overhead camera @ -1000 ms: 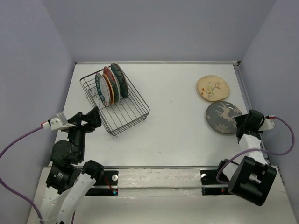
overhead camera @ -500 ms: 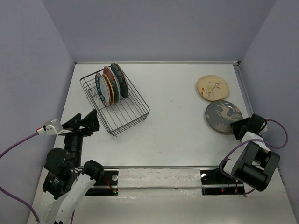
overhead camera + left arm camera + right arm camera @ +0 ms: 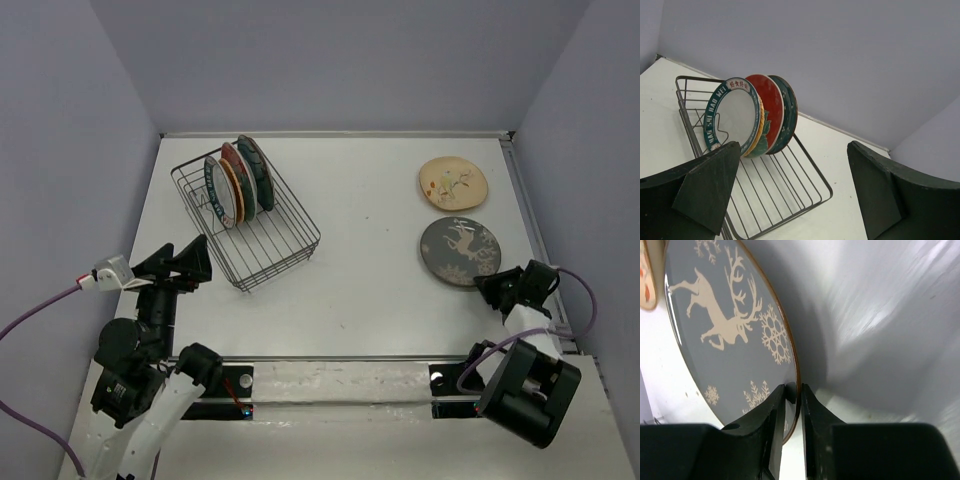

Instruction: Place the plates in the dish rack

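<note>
The dish rack (image 3: 308, 238) stands at the back left with several plates (image 3: 238, 180) upright at its far end. In the left wrist view the white plate with a lettered rim (image 3: 732, 117) is the nearest of them in the dish rack (image 3: 812, 175). On the right lie a cream floral plate (image 3: 452, 184) and a grey deer plate (image 3: 460, 252). My right gripper (image 3: 488, 286) is shut on the near rim of the grey deer plate (image 3: 725, 330), one finger on each face (image 3: 793, 392). My left gripper (image 3: 190, 262) hangs open in front of the rack (image 3: 792, 150), holding nothing.
The cream plate's edge (image 3: 645, 275) shows just beyond the deer plate. The table's raised right rail (image 3: 530, 215) runs close beside both plates. Purple walls close in the back and sides.
My right gripper has closed on the deer plate's rim, and the plate has shifted left. The left arm drew back from the rack early on, then held still, open.
</note>
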Controlling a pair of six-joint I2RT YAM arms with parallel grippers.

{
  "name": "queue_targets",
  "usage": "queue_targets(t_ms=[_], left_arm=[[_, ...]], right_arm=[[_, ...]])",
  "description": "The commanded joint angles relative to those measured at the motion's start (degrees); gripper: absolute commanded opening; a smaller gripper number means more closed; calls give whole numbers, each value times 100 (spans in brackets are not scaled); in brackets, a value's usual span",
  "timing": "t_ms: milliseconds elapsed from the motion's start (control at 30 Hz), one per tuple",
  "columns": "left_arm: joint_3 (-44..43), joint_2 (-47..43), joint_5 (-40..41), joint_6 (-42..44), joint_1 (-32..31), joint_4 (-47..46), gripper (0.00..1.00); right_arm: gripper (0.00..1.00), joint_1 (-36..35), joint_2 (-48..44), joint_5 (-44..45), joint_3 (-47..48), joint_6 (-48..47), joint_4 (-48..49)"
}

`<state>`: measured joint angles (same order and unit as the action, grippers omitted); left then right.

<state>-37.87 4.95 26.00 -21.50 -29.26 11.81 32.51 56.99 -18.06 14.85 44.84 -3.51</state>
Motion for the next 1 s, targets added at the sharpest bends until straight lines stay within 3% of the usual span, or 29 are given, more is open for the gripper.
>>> queue_targets(t_ms=[0, 200, 333, 400, 533, 667, 833, 967], left_arm=[[25, -20, 63, 84, -36, -241, 99], [25, 67, 55, 84, -1, -241, 99], [25, 138, 63, 84, 8, -206, 99], [25, 164, 46, 84, 16, -206, 99], [25, 304, 10, 93, 34, -215, 99], [25, 410, -7, 93, 69, -232, 99], [25, 507, -33, 102, 157, -258, 99], [25, 551, -42, 102, 262, -259, 99]], right_arm=[[7, -613, -486, -460, -87, -265, -660], [7, -2229, 39, -505, -9, -99, -283], [7, -2582, 601, -628, 26, -11, 280], [12, -2714, 856, -602, 88, 7, 596], [52, -2715, 866, -286, -87, 331, 1018], [64, -2767, 1112, -425, -141, 464, 1492], [63, -2891, 1718, -698, -140, 587, 2020], [52, -2944, 1912, -655, -237, 938, 2389]])
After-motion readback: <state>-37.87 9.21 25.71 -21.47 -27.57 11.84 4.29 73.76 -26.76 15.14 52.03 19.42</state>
